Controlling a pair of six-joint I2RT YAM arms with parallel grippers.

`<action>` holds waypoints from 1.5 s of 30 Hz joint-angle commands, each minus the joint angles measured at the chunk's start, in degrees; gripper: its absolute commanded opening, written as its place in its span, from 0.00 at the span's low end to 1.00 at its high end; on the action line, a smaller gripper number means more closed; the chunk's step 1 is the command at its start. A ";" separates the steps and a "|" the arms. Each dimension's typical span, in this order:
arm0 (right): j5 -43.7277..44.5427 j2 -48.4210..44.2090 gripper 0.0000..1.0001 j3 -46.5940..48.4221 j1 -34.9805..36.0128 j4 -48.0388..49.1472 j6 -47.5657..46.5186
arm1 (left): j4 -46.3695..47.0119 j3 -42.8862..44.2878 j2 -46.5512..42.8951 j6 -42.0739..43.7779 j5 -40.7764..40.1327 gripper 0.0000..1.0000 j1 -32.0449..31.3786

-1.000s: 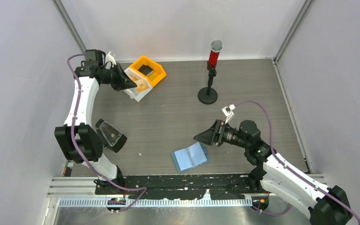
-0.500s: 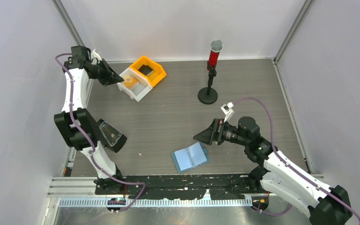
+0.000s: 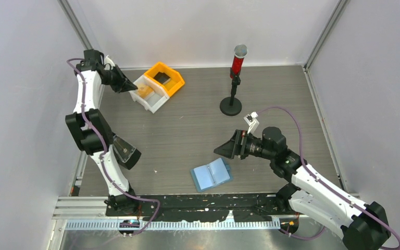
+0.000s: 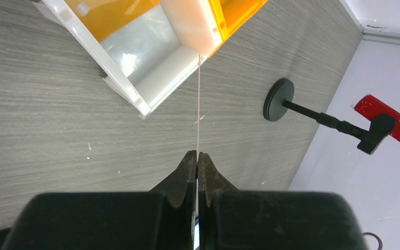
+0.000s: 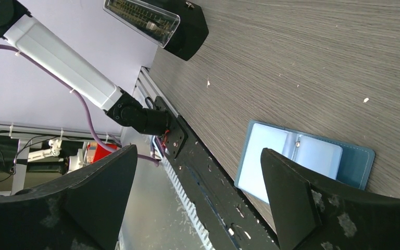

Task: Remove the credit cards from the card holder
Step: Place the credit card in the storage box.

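Left end effector (image 3: 131,86) is clenched, a thin card held edge-on, beside the white bin (image 3: 153,104); I could clip its rim and spill the orange-tan card (image 3: 145,91). Right end effector (image 3: 220,151) gapes wide near the card holder (image 3: 212,174), which lies open on the counter (image 3: 187,130).

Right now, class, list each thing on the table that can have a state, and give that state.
card holder: open, lying flat on the table, no card showing.
dark card: out, in the orange bin.
orange-tan card: out, in the white bin.
left gripper: shut, holding a thin card.
right gripper: open, empty.
microphone: standing upright.
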 commanded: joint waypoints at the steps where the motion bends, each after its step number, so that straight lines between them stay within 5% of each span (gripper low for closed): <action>1: 0.88 -0.19 0.97 3.25 0.17 1.06 -1.37 | 2.25 4.76 3.31 -1.68 -0.65 0.00 0.24; 25: 1.18 9.84 0.97 9.70 0.14 -0.67 -4.78 | 5.45 17.37 20.15 -4.94 -0.22 0.05 0.14; 45: 2.77 10.75 0.97 10.89 0.08 -2.07 -5.35 | 7.04 19.78 22.98 -5.02 -1.84 0.22 0.23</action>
